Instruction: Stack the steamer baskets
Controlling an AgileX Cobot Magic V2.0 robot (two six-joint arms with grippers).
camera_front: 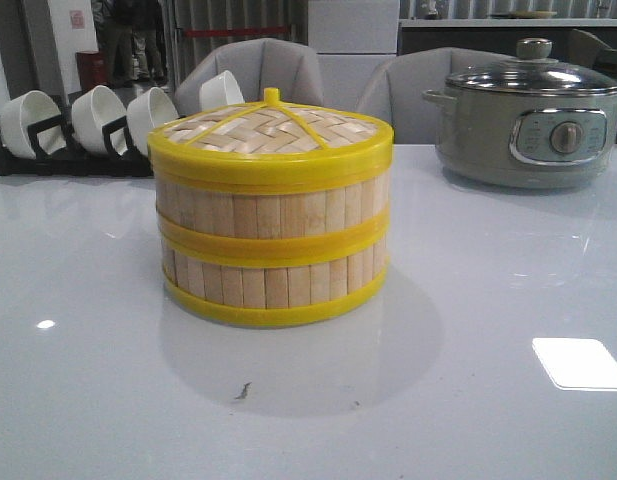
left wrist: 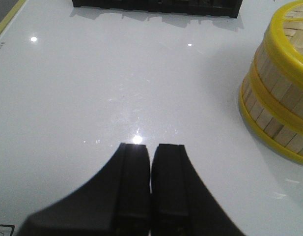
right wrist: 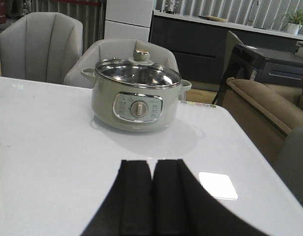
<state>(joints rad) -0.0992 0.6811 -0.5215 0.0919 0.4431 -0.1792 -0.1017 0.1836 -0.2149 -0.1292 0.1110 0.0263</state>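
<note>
1. Two steamer baskets [camera_front: 273,250] sit stacked one on top of the other, pretty much dead centre of the white surface [camera_front: 468,400] in the front view. The walls line up flush, yellow rims touching where they meet.
2. The woven lid [camera_front: 273,130] is on the top basket, with its little yellow knob sticking up in the middle.
3. The grey electric pot [camera_front: 528,125] is way off at about 2 o'clock from the stack, well apart from it, glass lid on.
4. At about 10 o'clock from the stack there's a black rack [camera_front: 68,150] with white bowls [camera_front: 98,118] tipped on their sides, near the far edge.
5. Left gripper [left wrist: 151,152]: jaws pressed together, holding nothing, hanging over bare surface with the stack off to one side of it, not touching.
6. Right gripper [right wrist: 152,169]: jaws also pressed together and empty, pointing toward the pot, clear of it.
7. Neither arm shows up in the front view.
</note>
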